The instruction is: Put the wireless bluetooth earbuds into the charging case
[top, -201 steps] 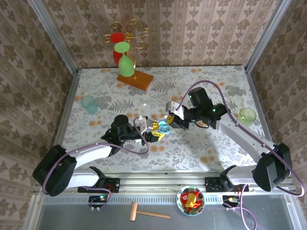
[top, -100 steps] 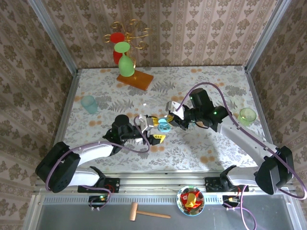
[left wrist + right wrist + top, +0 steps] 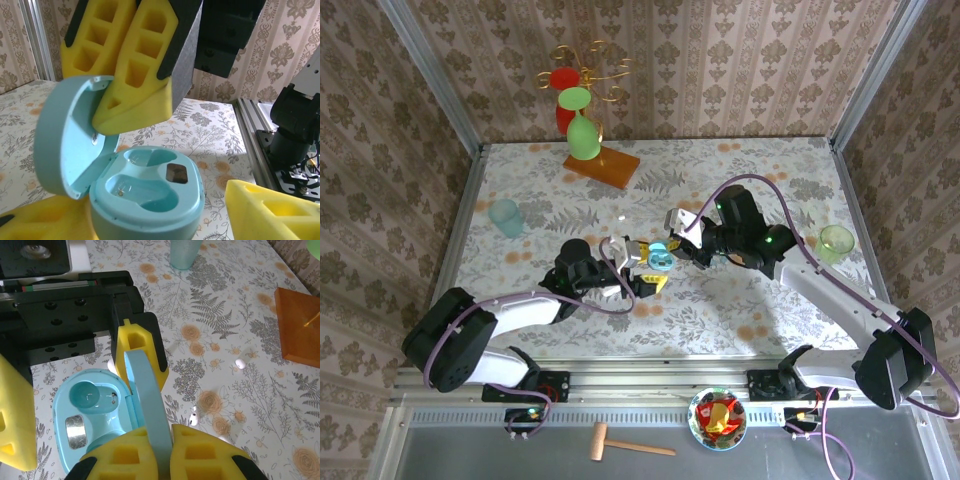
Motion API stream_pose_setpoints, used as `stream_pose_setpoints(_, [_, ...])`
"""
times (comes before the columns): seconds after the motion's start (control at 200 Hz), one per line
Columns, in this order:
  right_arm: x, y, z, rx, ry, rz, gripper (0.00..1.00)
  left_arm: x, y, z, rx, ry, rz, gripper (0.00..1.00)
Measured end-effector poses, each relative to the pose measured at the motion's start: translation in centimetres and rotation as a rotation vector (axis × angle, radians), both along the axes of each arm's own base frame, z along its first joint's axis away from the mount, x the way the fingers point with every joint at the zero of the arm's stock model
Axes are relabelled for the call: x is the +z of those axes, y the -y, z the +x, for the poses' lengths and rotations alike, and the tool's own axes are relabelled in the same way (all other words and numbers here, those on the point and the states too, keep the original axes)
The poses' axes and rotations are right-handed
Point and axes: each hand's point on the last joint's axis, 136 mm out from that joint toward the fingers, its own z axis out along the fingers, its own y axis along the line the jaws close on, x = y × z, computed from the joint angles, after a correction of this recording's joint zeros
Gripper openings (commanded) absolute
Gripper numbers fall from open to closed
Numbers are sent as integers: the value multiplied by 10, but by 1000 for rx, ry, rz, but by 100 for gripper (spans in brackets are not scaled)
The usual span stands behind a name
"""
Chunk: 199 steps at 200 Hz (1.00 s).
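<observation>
Case (image 3: 150,197): blue, lid (image 3: 145,390) up, empty.
Right gripper (image 3: 162,440): pinches the lid.
Left gripper (image 3: 647,268): around case; grip unclear.
Earbud (image 3: 240,363): white, on table (image 3: 300,405).

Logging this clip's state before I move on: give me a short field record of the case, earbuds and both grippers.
case: pale blue, lid open, both wells empty
right gripper: shut on the lid
left gripper: straddles the case; grip unclear
earbuds: white pieces loose on the table
</observation>
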Motion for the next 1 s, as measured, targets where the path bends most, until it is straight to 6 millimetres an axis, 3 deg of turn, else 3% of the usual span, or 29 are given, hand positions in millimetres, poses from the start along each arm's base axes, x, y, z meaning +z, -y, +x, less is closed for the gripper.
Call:
stream_pose_setpoints(0.135, [0,0,0,-3,-2,1,4,2,0,0,0,2,-7,56])
stream_pose_setpoints(0.335, [0,0,0,-3,-3,1,4,2,0,1,2,-8,-9,41])
stream_pose_setpoints(0.435, [0,0,0,-2,-3,1,4,1,1,1,3,-12,-6,38])
stream_pose_setpoints(0.49, [0,-1,-1,0,-3,1,4,1,1,1,3,-12,-6,40])
stream_pose_setpoints(0.585, [0,-1,0,-1,-3,1,5,1,1,1,1,-13,-7,61])
stream_pose_setpoints(0.675, [-1,0,0,-9,-5,2,6,1,1,1,2,-12,-7,72])
stream_pose_setpoints(0.77, [-3,2,1,-23,7,1,6,1,1,2,5,-18,-7,73])
stream_pose_setpoints(0.995, [2,3,3,-42,20,19,5,1,1,4,21,-17,-7,65])
